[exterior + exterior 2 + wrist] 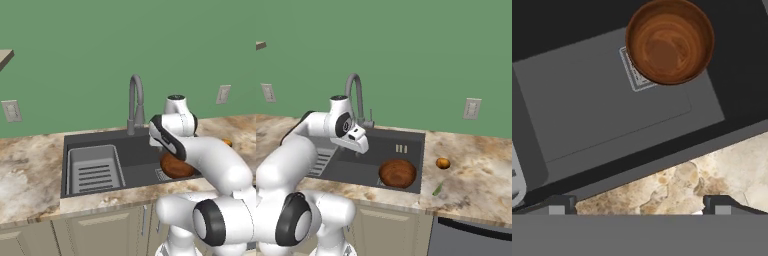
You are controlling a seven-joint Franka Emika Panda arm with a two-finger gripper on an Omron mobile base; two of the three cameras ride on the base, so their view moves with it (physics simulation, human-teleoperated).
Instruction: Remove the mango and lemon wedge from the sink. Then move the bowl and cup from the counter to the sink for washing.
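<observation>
The reddish-brown bowl (398,173) (176,167) (670,41) sits upright in the right back part of the dark sink (356,170) (135,150), partly over the drain. My gripper (358,151) (641,202) hangs open and empty above the sink, left of the bowl and near the basin's front wall. On the marbled counter (476,170) right of the sink lie the orange mango (443,163) (227,142) and, nearer the front edge, the small green lemon wedge (437,188). The cup is out of view.
A grey gooseneck faucet (136,100) (356,95) rises behind the sink. The lighter slotted tray insert (95,170) fills the basin's left side. Wall outlets (472,108) (11,111) sit on the green wall. A counter strip (702,180) runs along the sink's front.
</observation>
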